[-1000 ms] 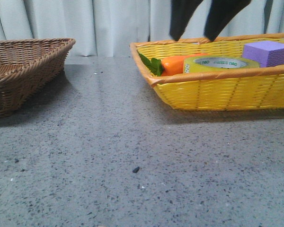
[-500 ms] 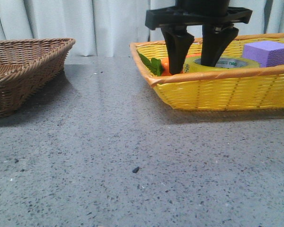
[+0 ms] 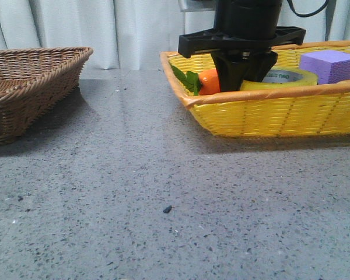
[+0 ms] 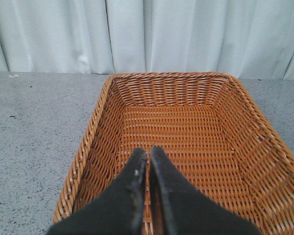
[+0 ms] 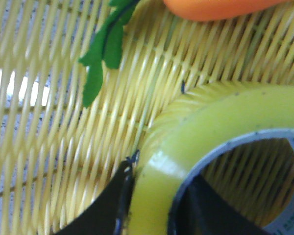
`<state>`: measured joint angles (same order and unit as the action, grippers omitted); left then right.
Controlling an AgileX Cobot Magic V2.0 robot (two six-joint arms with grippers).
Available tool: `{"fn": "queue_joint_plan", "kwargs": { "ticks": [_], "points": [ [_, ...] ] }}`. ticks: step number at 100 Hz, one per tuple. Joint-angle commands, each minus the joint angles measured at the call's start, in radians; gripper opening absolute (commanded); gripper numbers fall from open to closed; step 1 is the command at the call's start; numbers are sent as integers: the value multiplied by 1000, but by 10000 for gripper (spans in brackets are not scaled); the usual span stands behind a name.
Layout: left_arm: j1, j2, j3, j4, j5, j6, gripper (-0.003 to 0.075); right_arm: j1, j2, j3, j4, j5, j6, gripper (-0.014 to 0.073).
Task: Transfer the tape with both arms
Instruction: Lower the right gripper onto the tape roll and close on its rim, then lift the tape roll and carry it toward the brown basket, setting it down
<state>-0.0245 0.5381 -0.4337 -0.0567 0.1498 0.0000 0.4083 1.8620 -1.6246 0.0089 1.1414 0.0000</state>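
The yellow tape roll [image 3: 287, 76] lies flat in the yellow basket [image 3: 268, 114], between a carrot and a purple cube. My right gripper [image 3: 243, 79] reaches down into the basket at the roll's left side, its fingertips hidden behind the rim. In the right wrist view the right gripper [image 5: 161, 172] pinches the wall of the tape [image 5: 210, 122], one finger outside and one inside the core. My left gripper [image 4: 148, 152] is shut and empty, hovering over the brown wicker basket [image 4: 95, 132]. It does not show in the front view.
An orange toy carrot [image 3: 209, 81] with green leaves [image 5: 104, 54] lies just left of the tape. A purple foam cube [image 3: 329, 64] sits at the basket's right. The brown basket [image 3: 35, 76] stands at the table's far left. Grey curtains hang behind.
My right gripper came down from above the yellow basket, straddled the tape's left wall with open fingers, then sank lower and closed on it.
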Motion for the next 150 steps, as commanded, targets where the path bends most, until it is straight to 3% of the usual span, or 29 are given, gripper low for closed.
{"fn": "queue_joint_plan", "kwargs": {
  "ticks": [1,28,54,76,109,150],
  "points": [
    [2,9,-36,-10,-87,0,-21,-2,-50,-33,-19,-10,-11,45],
    [2,9,-36,-10,-111,-5,-21,-2,-51,-70,-33,83,-11,45],
    [2,9,-36,-10,-111,0,-21,7,-58,-301,-25,169,-11,43],
    [2,9,-36,-10,-111,-5,-21,128,-58,-474,36,169,-13,-4],
    [2,9,-36,-10,-111,-5,-21,354,-36,-481,36,169,-13,-36],
    [2,9,-36,-36,-111,-5,-21,381,59,-478,70,169,-11,-36]
  ]
}}
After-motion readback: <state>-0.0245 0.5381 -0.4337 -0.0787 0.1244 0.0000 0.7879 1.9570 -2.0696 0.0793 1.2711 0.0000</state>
